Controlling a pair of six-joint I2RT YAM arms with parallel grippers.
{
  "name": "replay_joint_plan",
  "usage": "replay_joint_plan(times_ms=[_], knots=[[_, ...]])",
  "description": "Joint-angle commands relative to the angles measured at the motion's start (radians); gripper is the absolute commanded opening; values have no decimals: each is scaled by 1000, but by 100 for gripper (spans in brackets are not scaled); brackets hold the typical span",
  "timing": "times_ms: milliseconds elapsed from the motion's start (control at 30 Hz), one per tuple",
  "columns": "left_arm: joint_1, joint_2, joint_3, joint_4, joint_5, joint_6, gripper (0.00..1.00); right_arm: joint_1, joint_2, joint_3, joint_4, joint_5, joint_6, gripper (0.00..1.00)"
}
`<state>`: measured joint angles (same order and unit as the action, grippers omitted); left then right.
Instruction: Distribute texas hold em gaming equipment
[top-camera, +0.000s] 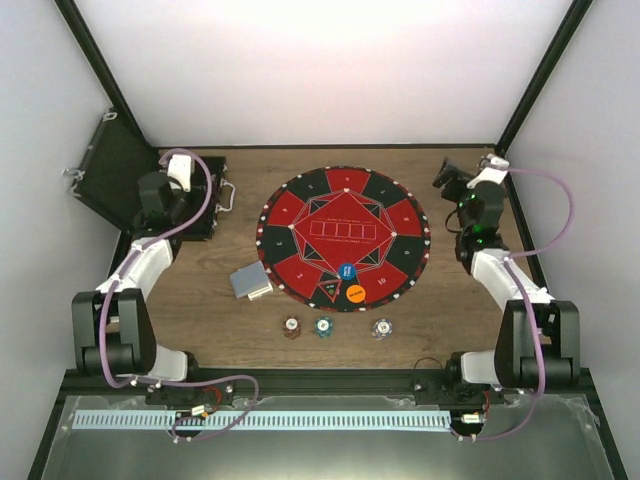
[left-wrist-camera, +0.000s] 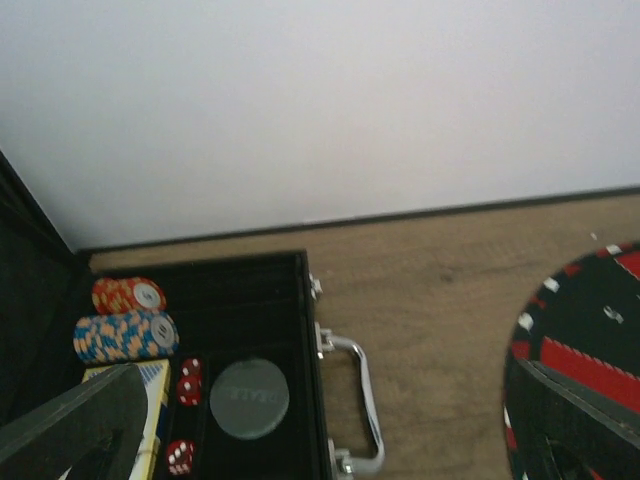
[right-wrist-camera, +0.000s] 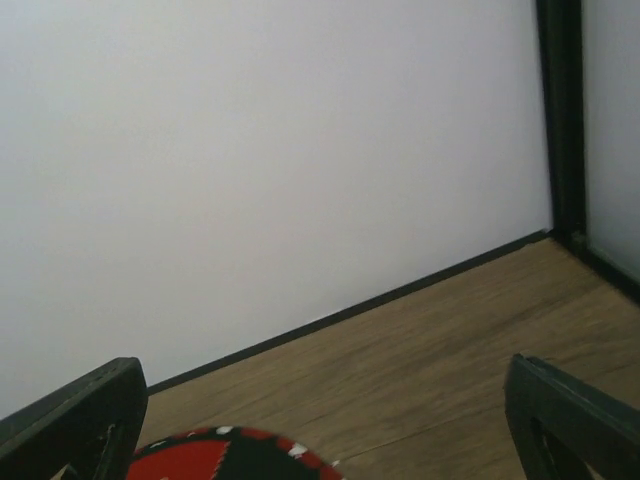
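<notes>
Cards (top-camera: 250, 282) lie beside the mat's (top-camera: 300, 195) near-left edge, three chips (top-camera: 323, 326) in front, two buttons (top-camera: 347, 271) on it. Both grippers gape empty: left gripper (top-camera: 165, 200) over the open case (top-camera: 110, 175), right gripper (top-camera: 455, 178) far right. Next, I'd guess, the left drops onto a chip stack (left-wrist-camera: 125, 337) inside.

Top view: the left arm (top-camera: 150, 262) covered most of the open case (top-camera: 110, 170); numerals on the round mat (top-camera: 345, 235) and markings on the poker chips (top-camera: 323, 326) were too small to read. Left wrist view: mat and case ran off the frame edges; lettering on the grey disc (left-wrist-camera: 249, 398) was blurred.
</notes>
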<state>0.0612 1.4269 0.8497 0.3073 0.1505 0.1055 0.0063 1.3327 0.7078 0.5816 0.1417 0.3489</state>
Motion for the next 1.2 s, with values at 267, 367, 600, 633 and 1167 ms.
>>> replay_joint_plan(times_ms=[267,367,600,633,1167], knots=[[98,28,207,-685,319,184,100,450,-33,149,-643,-134,-95,98],[101,13,198,-746,328,215,100,607,-37,117,-732,-86,-23,92],[101,-17,199,-831,325,257,100,844,7,93,-861,-34,129,68],[101,-22,200,-835,327,258,100,863,23,101,-874,-38,141,64],[101,-55,215,-863,356,240,100,960,232,143,-928,-31,194,51]])
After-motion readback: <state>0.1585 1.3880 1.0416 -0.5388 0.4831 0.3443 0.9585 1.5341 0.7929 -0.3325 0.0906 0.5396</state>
